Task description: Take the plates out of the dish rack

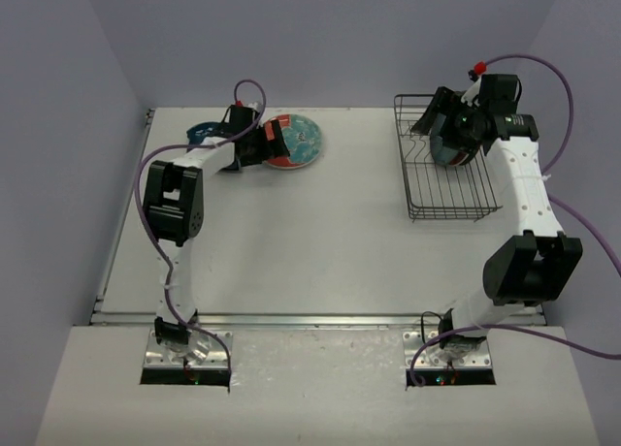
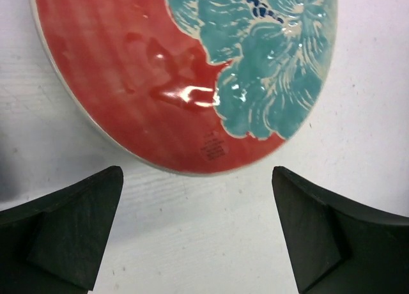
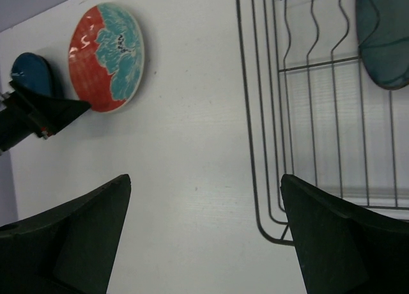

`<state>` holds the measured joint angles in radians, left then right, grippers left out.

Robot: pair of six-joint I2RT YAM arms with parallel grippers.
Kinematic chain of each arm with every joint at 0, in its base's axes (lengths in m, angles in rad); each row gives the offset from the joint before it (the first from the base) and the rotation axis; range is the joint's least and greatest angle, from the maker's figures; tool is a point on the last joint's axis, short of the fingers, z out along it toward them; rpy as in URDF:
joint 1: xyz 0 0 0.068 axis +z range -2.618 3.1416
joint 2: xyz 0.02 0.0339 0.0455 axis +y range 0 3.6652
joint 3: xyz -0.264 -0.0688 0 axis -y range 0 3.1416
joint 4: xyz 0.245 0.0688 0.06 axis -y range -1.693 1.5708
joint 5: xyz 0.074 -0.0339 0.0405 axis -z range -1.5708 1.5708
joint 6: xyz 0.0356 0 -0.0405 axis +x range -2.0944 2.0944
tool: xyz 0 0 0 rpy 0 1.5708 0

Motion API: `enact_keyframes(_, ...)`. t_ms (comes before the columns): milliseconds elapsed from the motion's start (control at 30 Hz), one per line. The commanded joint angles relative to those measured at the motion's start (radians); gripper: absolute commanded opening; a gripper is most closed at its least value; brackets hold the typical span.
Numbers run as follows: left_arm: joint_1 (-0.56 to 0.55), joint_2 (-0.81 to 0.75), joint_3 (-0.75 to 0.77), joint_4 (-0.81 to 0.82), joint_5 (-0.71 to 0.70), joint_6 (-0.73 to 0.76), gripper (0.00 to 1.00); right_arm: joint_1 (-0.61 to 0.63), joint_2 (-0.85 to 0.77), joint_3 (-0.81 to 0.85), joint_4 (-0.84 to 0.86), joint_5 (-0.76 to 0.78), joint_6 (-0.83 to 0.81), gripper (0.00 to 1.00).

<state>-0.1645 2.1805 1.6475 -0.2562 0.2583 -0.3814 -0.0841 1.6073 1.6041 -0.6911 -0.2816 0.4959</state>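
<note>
The red-orange plate [image 1: 296, 141] with a light-blue patterned face lies flat on the table at the back left; it also shows in the left wrist view [image 2: 192, 70] and the right wrist view [image 3: 105, 57]. My left gripper [image 1: 260, 145] [image 2: 197, 179] is open and empty just beside its rim. A dark blue plate [image 1: 203, 132] [image 3: 32, 73] lies behind the left arm. The dish rack [image 1: 419, 189] [image 3: 255, 115] stands at the back right with a teal-green plate [image 1: 452, 147] [image 3: 383, 45] upright in it. My right gripper [image 1: 427, 116] [image 3: 206, 179] is open and empty above the rack's left side.
The white table [image 1: 320, 233] ends at blue-grey walls at the back and sides. Purple cables loop from both arms, one arching over the rack's far right corner [image 1: 543, 73].
</note>
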Motion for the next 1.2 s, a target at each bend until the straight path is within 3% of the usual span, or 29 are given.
enact_keyframes(0,-0.098,-0.242,-0.007,-0.036,-0.203,0.184,1.00,-0.006,-0.040,0.047,0.036,0.168,-0.110,0.99)
enact_keyframes(333,-0.139,-0.657,-0.229,0.051,-0.288,0.278,1.00,0.017,-0.033,0.041,0.079,0.289,-0.335,0.99)
enact_keyframes(433,-0.141,-0.791,-0.335,0.091,-0.322,0.329,1.00,0.049,0.032,0.076,0.084,0.431,-0.470,0.98)
enact_keyframes(500,-0.141,-0.833,-0.360,0.081,-0.340,0.357,1.00,0.063,0.069,0.087,0.105,0.500,-0.547,0.92)
enact_keyframes(767,-0.141,-0.891,-0.440,0.070,-0.344,0.371,1.00,0.069,0.230,0.203,0.159,0.620,-0.580,0.64)
enact_keyframes(1167,-0.141,-0.874,-0.453,0.079,-0.322,0.335,1.00,0.066,0.337,0.314,0.180,0.642,-0.616,0.64)
